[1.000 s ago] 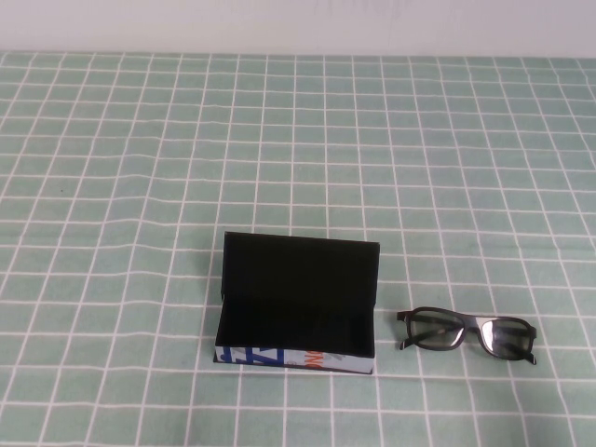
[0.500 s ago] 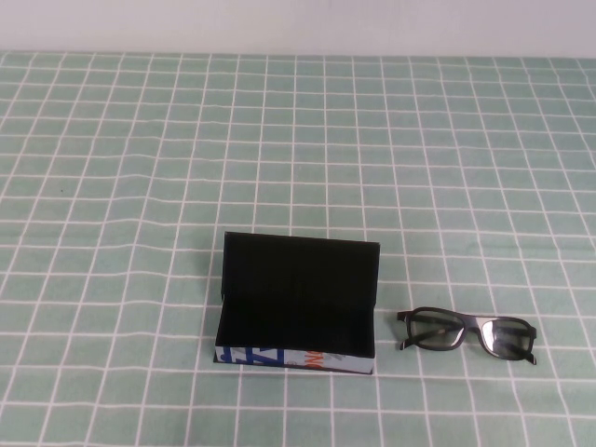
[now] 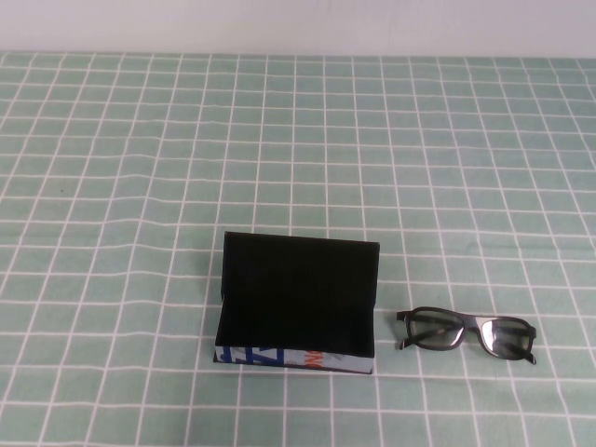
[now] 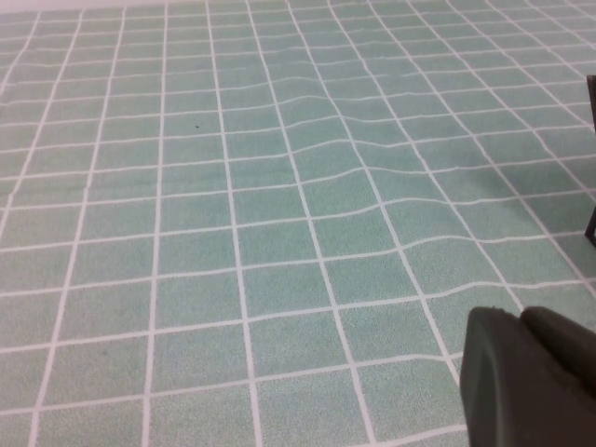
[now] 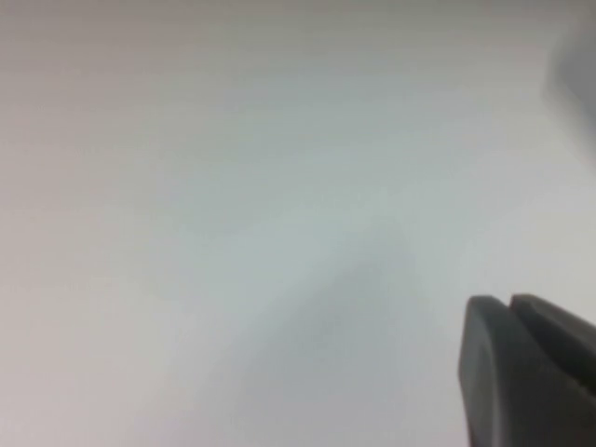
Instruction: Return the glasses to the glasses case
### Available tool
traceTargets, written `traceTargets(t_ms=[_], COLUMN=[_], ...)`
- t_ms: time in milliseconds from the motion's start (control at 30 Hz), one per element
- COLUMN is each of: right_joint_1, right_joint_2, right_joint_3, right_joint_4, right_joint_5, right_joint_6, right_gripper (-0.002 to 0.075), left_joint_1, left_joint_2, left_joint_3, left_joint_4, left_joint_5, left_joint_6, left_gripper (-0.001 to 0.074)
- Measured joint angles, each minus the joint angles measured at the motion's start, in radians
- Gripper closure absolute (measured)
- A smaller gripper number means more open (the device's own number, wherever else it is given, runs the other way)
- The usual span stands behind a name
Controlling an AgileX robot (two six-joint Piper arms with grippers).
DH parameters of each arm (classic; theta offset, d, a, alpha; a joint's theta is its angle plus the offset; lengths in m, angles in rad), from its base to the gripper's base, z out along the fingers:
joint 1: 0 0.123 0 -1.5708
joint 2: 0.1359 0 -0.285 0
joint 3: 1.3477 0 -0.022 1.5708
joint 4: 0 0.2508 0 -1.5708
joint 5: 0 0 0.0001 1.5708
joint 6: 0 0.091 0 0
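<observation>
Both jaws look pressed together: left gripper point(image 4: 531, 372) over checked cloth, right gripper point(image 5: 526, 363) facing blank wall. Nothing on the table has moved; black tinted glasses point(image 3: 466, 333) lie beside the open black case point(image 3: 298, 303), so I haven't started.

1. Honestly, nothing has moved in the high view. The glasses point(image 3: 466, 331) lie just right of the glasses case point(image 3: 298, 303), same spot as a second ago.
2. The case lid stands open exactly as before.
3. The left gripper point(image 4: 531, 377) shows only in its wrist view, over the checked cloth point(image 4: 279, 233). The right gripper point(image 5: 526, 368) shows only in its own, against a pale blur. Neither has an earlier shot to compare.
</observation>
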Motion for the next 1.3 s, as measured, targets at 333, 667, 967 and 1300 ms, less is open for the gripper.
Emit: traceTargets(t_ms=[333,667,967,1300], right_joint_1=[0.018,0.070,0.125,0.320], right_joint_2=[0.457,0.720,1.114,1.313], right_joint_3=[-0.180,-0.180,-0.189,-0.191], right_joint_4=[-0.068,0.082,0.178,0.297], right_joint_5=[0.749,0.897,1.029,0.949], right_joint_6=[0.196,0.119,-0.148,-0.651], right_gripper=[0.0739,0.0739,0.0739,0.0657], left_joint_1=[0.000,0.000,0.000,0.000], left_joint_2=[0.000,0.000,0.000,0.000], left_joint_3=[0.000,0.000,0.000,0.000], left_joint_4=[0.000,0.000,0.012,0.019], left_joint_5=[0.000,0.000,0.000,0.000], left_joint_6=[0.000,0.000,0.008,0.010], left_gripper=[0.0738,0.0738,0.0738,0.0738])
